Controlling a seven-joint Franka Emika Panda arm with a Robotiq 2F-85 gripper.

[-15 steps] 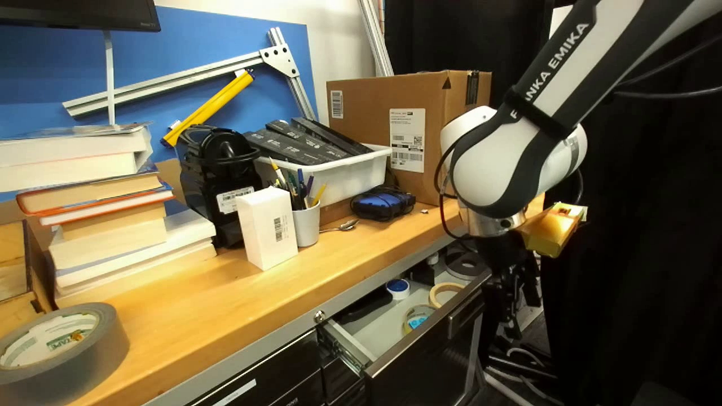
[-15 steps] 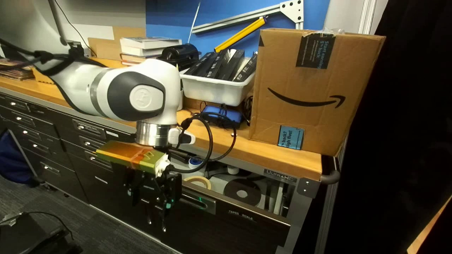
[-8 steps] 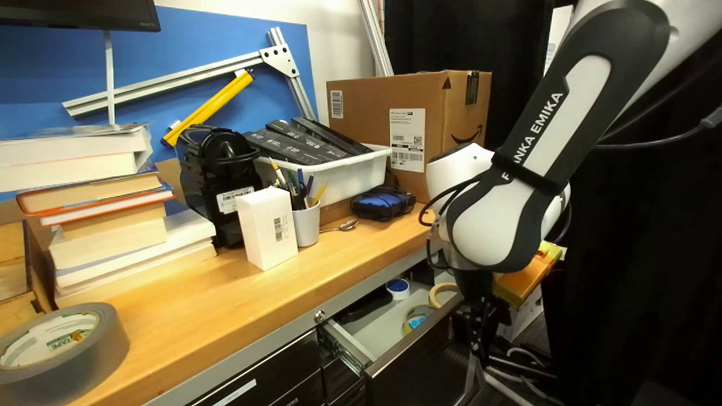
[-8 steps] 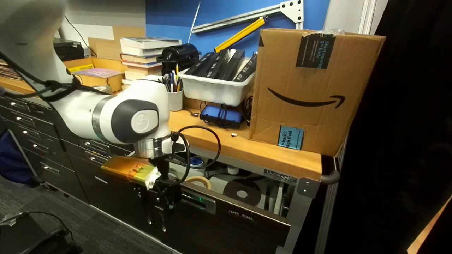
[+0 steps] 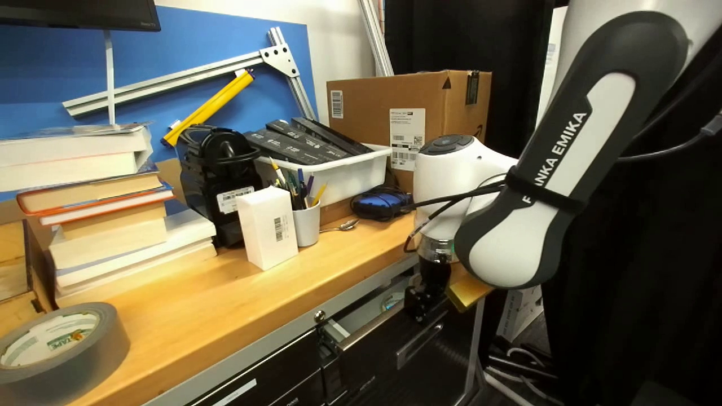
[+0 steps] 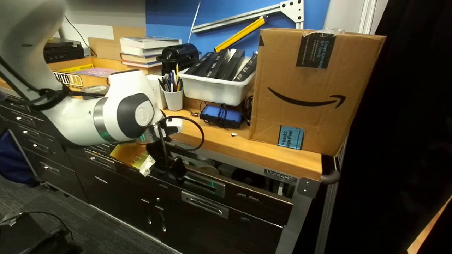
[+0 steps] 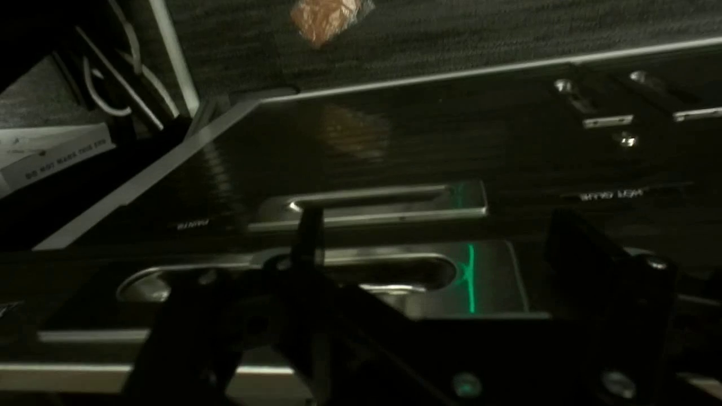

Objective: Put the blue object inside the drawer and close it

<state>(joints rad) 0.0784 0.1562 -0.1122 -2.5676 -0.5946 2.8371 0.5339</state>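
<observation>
The drawer [image 5: 369,352] is partly open under the bench, with a narrow gap behind its front; it also shows in an exterior view [image 6: 268,204]. Inside I see part of a tape roll [image 5: 391,301]. My gripper [image 7: 443,239] is open and empty, with its fingers spread before the drawer's metal handle plate [image 7: 491,282]. In both exterior views the gripper [image 5: 420,304] [image 6: 176,171] is at the drawer front; I cannot tell whether it touches. A blue device [image 5: 381,204] wrapped in black cable lies on the bench, also in an exterior view [image 6: 220,115].
A cardboard box [image 6: 310,84], a white bin [image 6: 217,88], a pen cup [image 5: 306,224] and a white box [image 5: 267,228] stand on the bench [image 5: 271,299]. A closed drawer with its own handle [image 6: 204,204] lies below. The arm's cable loops beside the wrist.
The drawer has slid inward and its opening has narrowed. My gripper has moved toward the bench and still points nearly straight down. The blue device has not moved.
</observation>
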